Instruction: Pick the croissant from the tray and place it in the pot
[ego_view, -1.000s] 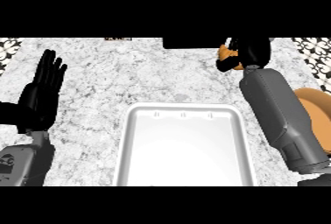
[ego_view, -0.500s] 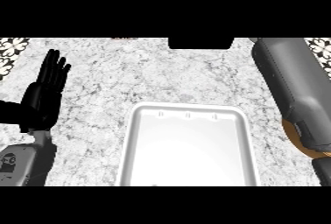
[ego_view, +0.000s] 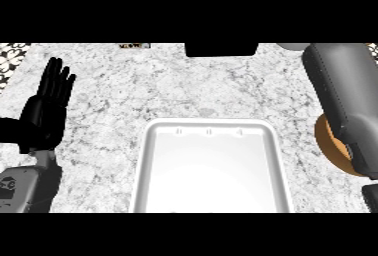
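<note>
The white tray (ego_view: 210, 170) lies on the marbled grey-and-white surface (ego_view: 184, 85), in the lower middle of the head view, its long sides running away from the robot. Three small marks sit in a row just inside the tray's far wall. Only bare white shows inside the tray.

Left of the tray and well apart from it, the left hand (ego_view: 43, 117) rests open with its fingers straight, close together and pointing away from the robot. It holds nothing. Its grey forearm (ego_view: 22, 187) comes in from the lower left corner.

Right of the tray, the right forearm (ego_view: 343, 100) crosses the view from the lower right edge to the far right corner. The right hand itself lies outside the view, so its state cannot be told. Under this forearm, just beside the tray's right rim, a curved orange-brown arc of the pot (ego_view: 322, 142) shows; the forearm hides the rest of it.

The croissant is not seen anywhere in the view, so where it is cannot be told.

Beyond the tray's far end, at the top edge of the surface, stands a dark block (ego_view: 221, 49).
</note>
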